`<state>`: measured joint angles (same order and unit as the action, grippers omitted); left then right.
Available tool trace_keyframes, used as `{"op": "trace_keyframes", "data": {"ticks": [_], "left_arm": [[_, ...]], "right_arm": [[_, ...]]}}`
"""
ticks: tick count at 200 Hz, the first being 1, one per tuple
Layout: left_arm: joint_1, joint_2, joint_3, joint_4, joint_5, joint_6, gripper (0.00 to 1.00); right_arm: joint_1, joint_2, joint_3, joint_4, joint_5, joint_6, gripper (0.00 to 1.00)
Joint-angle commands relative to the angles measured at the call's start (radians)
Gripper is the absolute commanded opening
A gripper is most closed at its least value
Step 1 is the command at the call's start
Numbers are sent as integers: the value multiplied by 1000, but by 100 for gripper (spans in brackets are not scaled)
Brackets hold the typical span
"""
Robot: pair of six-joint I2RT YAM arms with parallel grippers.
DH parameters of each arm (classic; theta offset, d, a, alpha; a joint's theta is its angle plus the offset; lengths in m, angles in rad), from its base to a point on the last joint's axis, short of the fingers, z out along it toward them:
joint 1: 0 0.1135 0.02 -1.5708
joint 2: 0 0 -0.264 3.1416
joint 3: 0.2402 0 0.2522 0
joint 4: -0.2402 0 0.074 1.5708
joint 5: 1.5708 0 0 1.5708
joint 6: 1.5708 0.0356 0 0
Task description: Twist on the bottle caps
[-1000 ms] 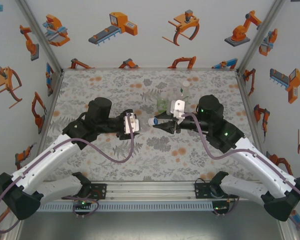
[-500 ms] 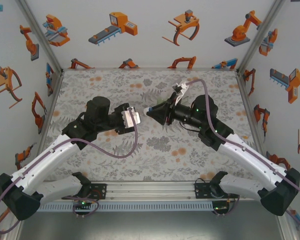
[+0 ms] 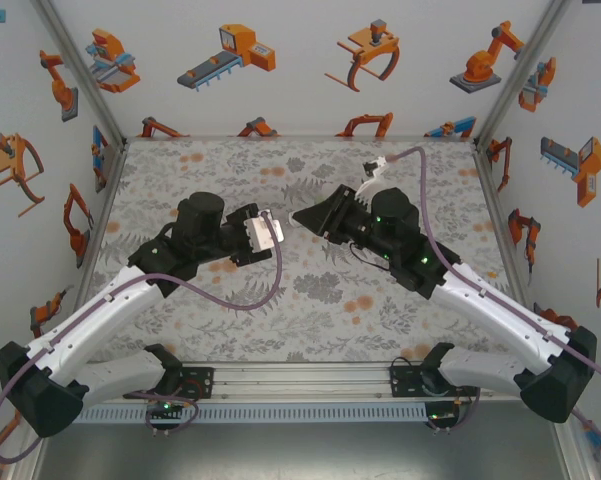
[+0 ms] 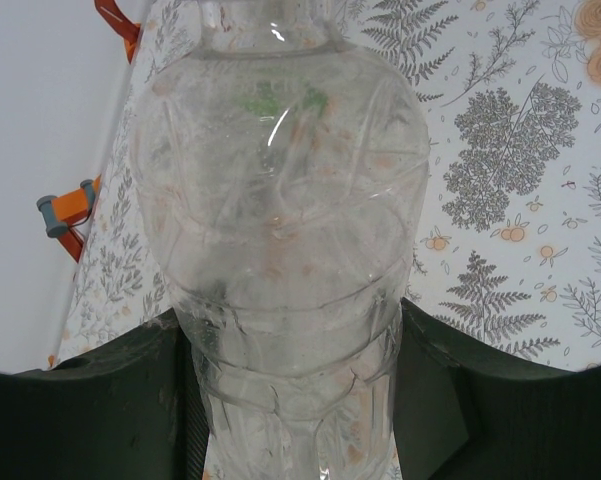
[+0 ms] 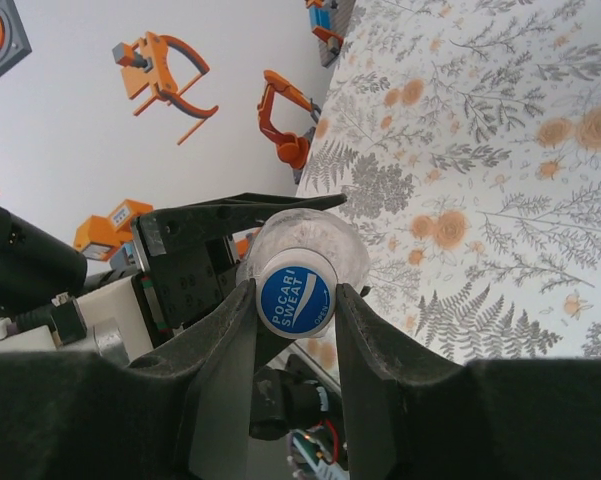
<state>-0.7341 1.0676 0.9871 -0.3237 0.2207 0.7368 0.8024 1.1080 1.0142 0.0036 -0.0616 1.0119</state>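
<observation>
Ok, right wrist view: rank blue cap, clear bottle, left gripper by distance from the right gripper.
1. Blue cap, held in the right gripper.
2. Clear bottle, just behind the cap.
3. Left gripper, farther back at left, clamping that bottle.

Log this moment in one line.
left gripper: shut on clear bottle | right gripper: shut on blue cap | cap at bottle mouth

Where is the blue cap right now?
In the right wrist view, the blue cap sits pinched in the right claw, at the mouth of the clear bottle.
</observation>
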Motion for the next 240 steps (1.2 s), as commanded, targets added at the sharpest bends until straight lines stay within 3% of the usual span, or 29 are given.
{"op": "trace_keyframes", "data": {"ticks": [1,21,51,65,90,118,145,189,240], "left_arm": [[-5,-11,12,21,49,0,0],[-7,-17,14,21,71,-1,0],[-7,-23,26,24,158,-15,0],[-8,-21,38,21,217,-20,0],[-7,-23,62,21,340,-35,0],[-7,-31,107,30,513,-81,0],[-8,-21,144,55,729,-147,0],[-18,-25,128,184,936,-263,0],[-29,-9,133,190,1004,-290,0]], "right_arm": [[-3,-9,19,18,46,23,0],[-2,-33,18,65,19,-71,10],[-2,-88,10,150,-41,-291,40],[-2,-122,10,174,-75,-410,48],[-2,-190,-18,278,-174,-618,49],[-3,-253,-92,466,-421,-869,51],[-2,-265,-95,507,-592,-1008,54],[0,-200,-47,633,-910,-1006,56],[39,-138,-2,728,-968,-951,51]]}}
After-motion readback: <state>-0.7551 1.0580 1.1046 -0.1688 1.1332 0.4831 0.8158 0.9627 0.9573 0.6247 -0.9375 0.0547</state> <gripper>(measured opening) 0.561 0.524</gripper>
